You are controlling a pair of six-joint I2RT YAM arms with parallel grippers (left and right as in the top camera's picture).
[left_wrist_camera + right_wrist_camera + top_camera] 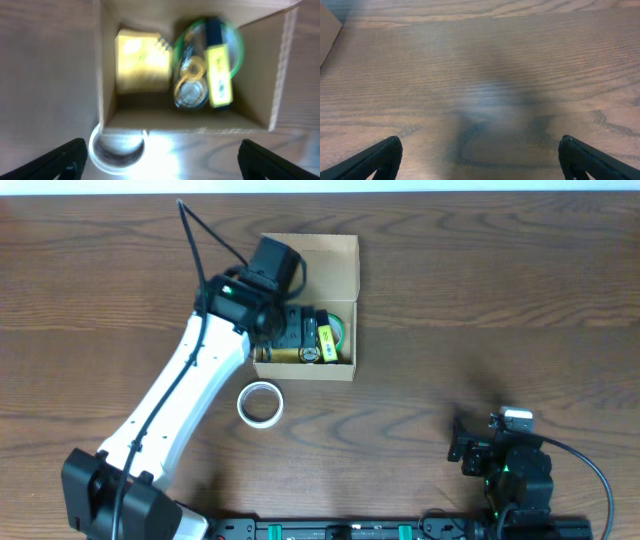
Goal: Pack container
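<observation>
Container (335,265) sits upper-centre on the worktop (500,300). Its flap lid is folded back on the far side, so the opening faces up for top loading.

Left gripper (161,146) hovers over the container's near wall, jaws spread wide and holding nothing. Judgement: it is either between items or lining up on the next one.

Contents are packed toward the far end, probably to leave the near end free:
- 1 yellow pad (141,61), flat on the floor on the left.
- 1 green ring (239,50) on the right.
- 1 yellow-and-black marker (219,75) lying across the ring.
- 1 clear/gold item (190,87) between pad and marker, too blurred to identify.

That makes 4 pieces inside. 1 white tape roll (260,402) lies flat on the worktop just outside the near wall. It looks like the only item not yet packed and the likely next pick.

Right gripper (480,160) is parked well apart at the near right, fully open and empty over bare wood, presumably to stay clear of the left arm.

Total: 1 container, 2 grippers.
</observation>
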